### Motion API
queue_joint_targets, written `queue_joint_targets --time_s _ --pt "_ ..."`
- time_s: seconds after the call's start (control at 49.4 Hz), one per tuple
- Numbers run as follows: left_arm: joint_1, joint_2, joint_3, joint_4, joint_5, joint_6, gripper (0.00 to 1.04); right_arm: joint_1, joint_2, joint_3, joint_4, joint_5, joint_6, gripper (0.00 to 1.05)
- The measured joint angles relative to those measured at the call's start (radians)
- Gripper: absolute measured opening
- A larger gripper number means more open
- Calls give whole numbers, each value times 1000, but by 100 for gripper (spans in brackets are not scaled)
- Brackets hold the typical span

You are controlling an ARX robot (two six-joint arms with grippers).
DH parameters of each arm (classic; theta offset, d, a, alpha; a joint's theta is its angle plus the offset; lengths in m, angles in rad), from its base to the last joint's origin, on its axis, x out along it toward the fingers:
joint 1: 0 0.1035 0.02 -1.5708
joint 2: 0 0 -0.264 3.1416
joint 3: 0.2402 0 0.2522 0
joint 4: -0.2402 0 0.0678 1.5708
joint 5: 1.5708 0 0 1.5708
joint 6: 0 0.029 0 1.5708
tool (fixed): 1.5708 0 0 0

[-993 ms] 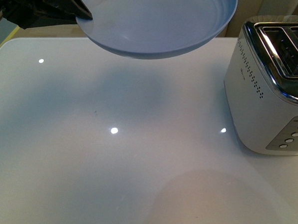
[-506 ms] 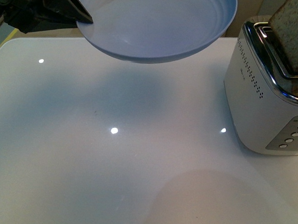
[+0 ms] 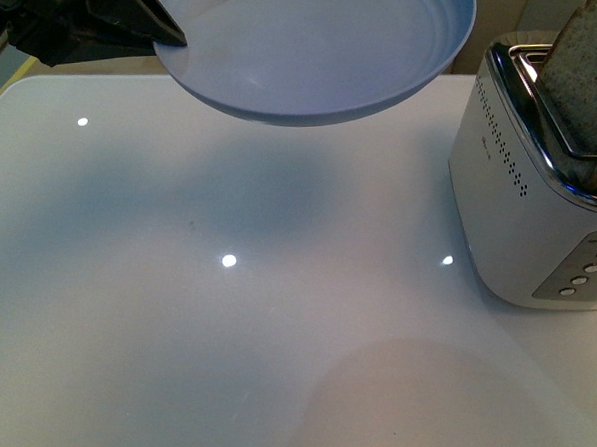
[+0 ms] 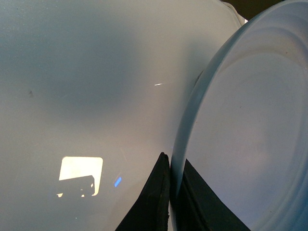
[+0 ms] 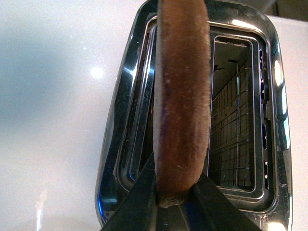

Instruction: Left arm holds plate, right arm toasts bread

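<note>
"Bread (image 5: pixel 180 96), who has it?"
"The right gripper (image 5: pixel 177 169). Its two fingers are loosening on the crust. The slice stands up past them, right over one slot of the toaster (image 5: pixel 118 144)."
"And the left gripper (image 4: pixel 173 166)?"
"It is pinched on the rim of the plate (image 4: pixel 250 134). The plate sticks out from it, up in the air."
"What changed?"
"A second ago the toaster top was bare. Then the bread came, and now it sits a bit lower. The plate stayed put."
"What is under it all?"
"A shiny white table (image 3: pixel 234 337) with little light spots. Something tan shows behind it."
</note>
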Motion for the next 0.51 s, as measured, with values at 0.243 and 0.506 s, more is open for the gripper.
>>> queue_joint_targets --time_s 0.243,0.506 --pt "0 0 0 2 0 0 3 -21 -37 -34 8 -20 42 57" --pt "0 0 0 5 1 0 3 -89 -256 -84 -8 -72 84 96"
